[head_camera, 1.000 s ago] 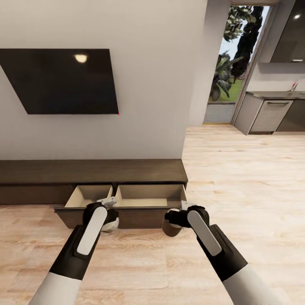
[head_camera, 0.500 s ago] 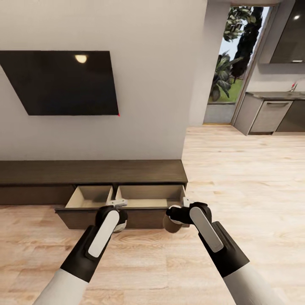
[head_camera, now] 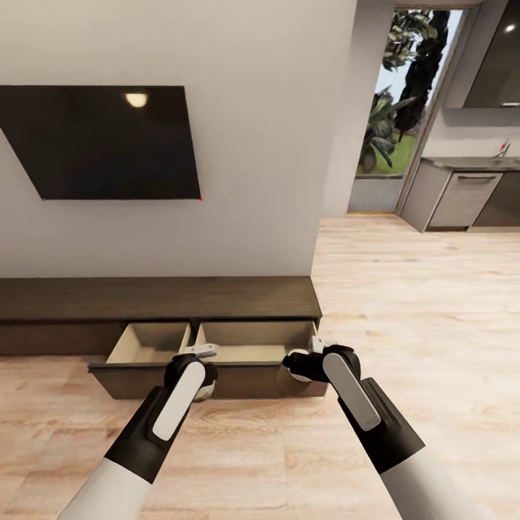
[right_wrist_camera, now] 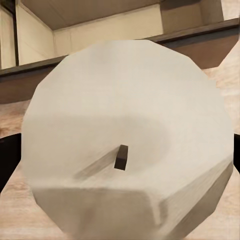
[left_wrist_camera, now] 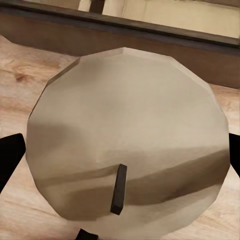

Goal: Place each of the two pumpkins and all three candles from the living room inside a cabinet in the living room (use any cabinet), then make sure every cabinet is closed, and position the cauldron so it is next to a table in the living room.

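The cabinet [head_camera: 159, 296] is a long, low, dark brown unit under the TV, with two drawers pulled open side by side: the left drawer [head_camera: 148, 343] and the right drawer [head_camera: 253, 339], both tan inside. My left gripper [head_camera: 201, 359] hovers at the drawer fronts, between the two, shut on a beige-topped candle [left_wrist_camera: 125, 130] with a dark wick. My right gripper [head_camera: 307, 360] hangs at the right drawer's front right corner, shut on a cream-white candle [right_wrist_camera: 125, 130]. Both candles stand over the floor just short of the drawer fronts. No pumpkins or cauldron are in view.
A black TV [head_camera: 101, 141] hangs on the pale wall above the cabinet. To the right, the light wood floor [head_camera: 419, 289] runs toward grey kitchen units [head_camera: 462, 198] and a glass door [head_camera: 393, 115] with plants outside.
My left gripper with its candle has moved right, from the left drawer's front toward the divide between drawers. The right gripper barely moved. The whole view has shifted slightly.
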Motion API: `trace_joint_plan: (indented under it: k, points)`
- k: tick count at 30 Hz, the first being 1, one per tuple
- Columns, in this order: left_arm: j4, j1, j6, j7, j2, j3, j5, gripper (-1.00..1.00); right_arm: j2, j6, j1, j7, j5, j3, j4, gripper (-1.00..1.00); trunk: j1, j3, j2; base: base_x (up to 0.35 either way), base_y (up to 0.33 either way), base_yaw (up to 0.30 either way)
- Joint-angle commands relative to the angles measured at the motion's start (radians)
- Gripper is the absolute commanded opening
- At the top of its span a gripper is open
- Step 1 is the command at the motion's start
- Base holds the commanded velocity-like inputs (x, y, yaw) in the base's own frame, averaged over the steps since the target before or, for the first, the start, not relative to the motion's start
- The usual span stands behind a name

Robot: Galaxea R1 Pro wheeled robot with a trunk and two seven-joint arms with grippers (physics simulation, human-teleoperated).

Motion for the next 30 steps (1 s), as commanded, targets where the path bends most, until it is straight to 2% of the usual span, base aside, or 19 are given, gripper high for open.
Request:
trace_joint_plan:
  k: [1,7,30]
  points:
    - [-0.001,-0.001,0.002,0.010,0.000,-0.001,0.009,-1.00,0.000,0.001,-0.001,-0.010,-0.010,0.001,-0.001,-1.00,0.000,-0.001,-0.001,0.125,0.000,0.000]
    - [0.000,-0.001,0.002,0.010,0.002,0.004,0.009,-1.00,0.000,0.001,-0.001,-0.011,-0.010,0.001,-0.002,-1.00,0.000,-0.001,-0.001,0.231,0.000,0.000]
    - [0.000,-0.001,0.003,0.010,0.002,-0.001,0.009,-1.00,0.000,0.000,0.007,-0.010,-0.010,0.002,0.017,-1.00,0.000,-0.001,-0.001,0.332,-0.001,0.000]
